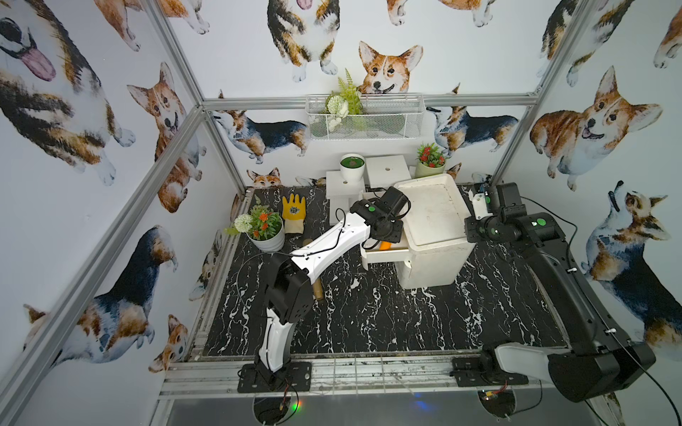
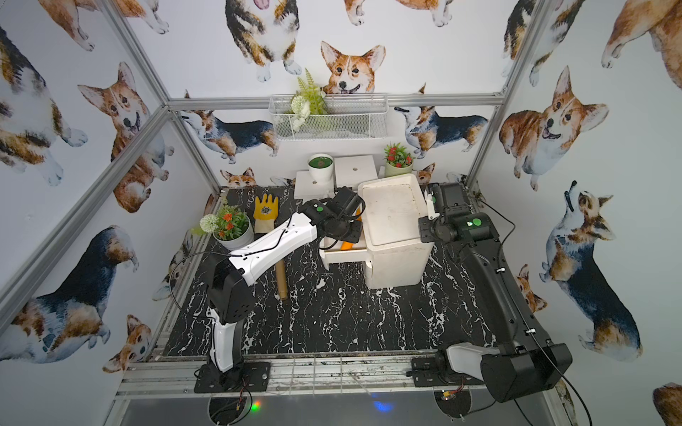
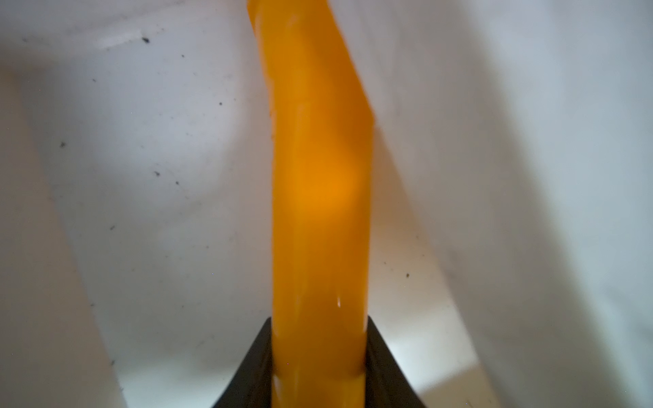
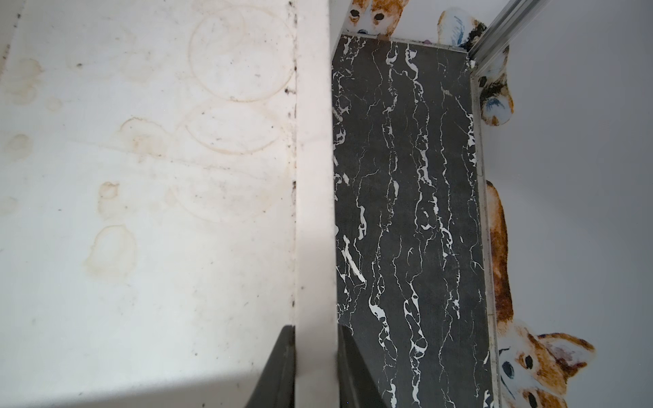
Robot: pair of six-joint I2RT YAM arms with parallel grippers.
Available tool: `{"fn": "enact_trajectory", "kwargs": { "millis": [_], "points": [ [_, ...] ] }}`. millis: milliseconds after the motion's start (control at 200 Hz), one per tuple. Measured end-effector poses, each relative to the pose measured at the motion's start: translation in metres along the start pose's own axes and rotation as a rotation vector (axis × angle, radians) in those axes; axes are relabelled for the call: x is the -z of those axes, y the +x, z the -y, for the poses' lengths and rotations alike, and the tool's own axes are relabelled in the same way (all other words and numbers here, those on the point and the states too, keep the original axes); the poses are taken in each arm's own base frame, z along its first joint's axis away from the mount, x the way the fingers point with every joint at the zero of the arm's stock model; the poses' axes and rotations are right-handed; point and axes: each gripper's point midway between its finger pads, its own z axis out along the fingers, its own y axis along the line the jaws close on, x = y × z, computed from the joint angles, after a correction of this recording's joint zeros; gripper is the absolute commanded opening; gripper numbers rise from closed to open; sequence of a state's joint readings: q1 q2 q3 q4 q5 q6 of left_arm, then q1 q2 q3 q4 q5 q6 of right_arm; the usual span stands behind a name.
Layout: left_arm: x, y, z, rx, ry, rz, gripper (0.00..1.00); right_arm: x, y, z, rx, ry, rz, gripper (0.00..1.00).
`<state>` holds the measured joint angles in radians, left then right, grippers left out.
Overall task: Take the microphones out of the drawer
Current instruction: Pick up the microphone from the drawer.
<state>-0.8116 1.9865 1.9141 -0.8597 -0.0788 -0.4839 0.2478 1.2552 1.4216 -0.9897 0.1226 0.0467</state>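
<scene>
**Orange microphone in open drawer, left fingers on it**

Orange microphone [image 1: 385,245] lies in the single pulled-out drawer [image 1: 380,256] of the white cabinet [image 1: 431,265]. The cabinet stands toward the back right corner of the black marble worktop [image 1: 369,324], and its drawer opens toward the left edge. In the left wrist view the left fingers [image 3: 256,367] press on both sides of the orange shaft, grasping it. Cannot tell if it is lifted off the drawer floor. Right fingers [image 4: 279,371] are clenched on the raised rim of the cabinet top.

Other containers:
- One wire basket [image 1: 369,125] on the back wall holds a fern with white flowers [image 1: 347,97].
- Three pots in all:
  - One white pot [image 1: 352,168] with green filling sits on a block at the back edge.
  - One pale green pot [image 1: 428,170] with red flowers is also at the back edge.
  - One white pot [image 1: 267,239] with orange flowers and a white bloom is at the left edge.

Loose items:
- One yellow glove [image 1: 294,212] lies flat just beside the left-edge pot, on its back right side.
- One brown wooden handle [image 2: 281,280] lies partly under the left arm.
- Two white blocks [image 1: 387,171] are clearly in view at the back edge.
</scene>
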Motion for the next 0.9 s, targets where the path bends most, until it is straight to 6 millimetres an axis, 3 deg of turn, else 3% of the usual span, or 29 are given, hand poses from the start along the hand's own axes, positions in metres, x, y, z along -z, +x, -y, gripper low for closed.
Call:
{"fn": "enact_trajectory", "kwargs": {
  "millis": [901],
  "points": [
    [0.013, 0.001, -0.019, 0.175, -0.034, 0.117, 0.22, -0.001, -0.001, 0.000, -0.001, -0.001, 0.003, 0.20]
  ]
}}
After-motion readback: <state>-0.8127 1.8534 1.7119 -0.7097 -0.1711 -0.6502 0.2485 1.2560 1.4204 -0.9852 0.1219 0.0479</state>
